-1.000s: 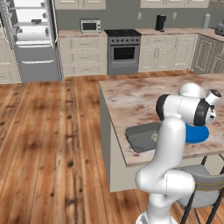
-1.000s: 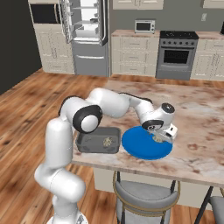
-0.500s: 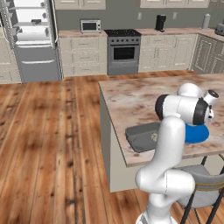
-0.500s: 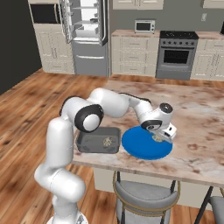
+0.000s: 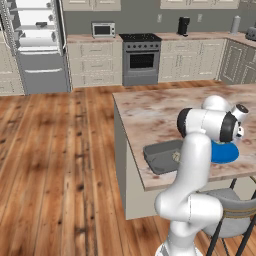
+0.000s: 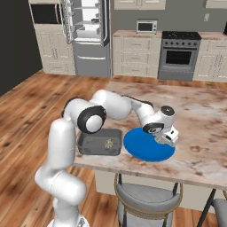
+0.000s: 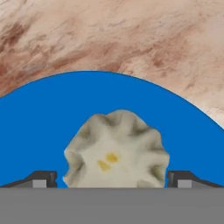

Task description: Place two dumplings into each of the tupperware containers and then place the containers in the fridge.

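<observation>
**Claw settles over a dumpling on the blue plate**

Little has shifted since the earlier pictures: our gripper [image 6: 165, 140] has eased slightly lower over the blue plate [image 6: 137, 148], while the base and everything on the island counter [image 6: 199, 115] sit as they did.

We see the white arm reaching across the counter to the plate's far side. Looking along the hand, a pale, pleated dumpling [image 7: 116, 151] with two yellow flecks lies on the plate, squarely between our two dark fingertips [image 7: 41, 178]. The claw stands open a little wider than the dumpling, one tip at each side, and holds nothing yet; whether the tips touch it we cannot tell.

Just beside the plate, toward the arm's base, sits a dark grey tupperware container [image 6: 100, 142] with one dumpling in it [image 6: 108, 142]. Across the wooden floor the fridge [image 6: 88, 37] stands with its door open.

We judge the step in hand to be picking this dumpling. To do it well, we would keep it centred, go low enough for the tips to reach its widest part, and close gently, since it looks soft and could squash or slip out.
</observation>
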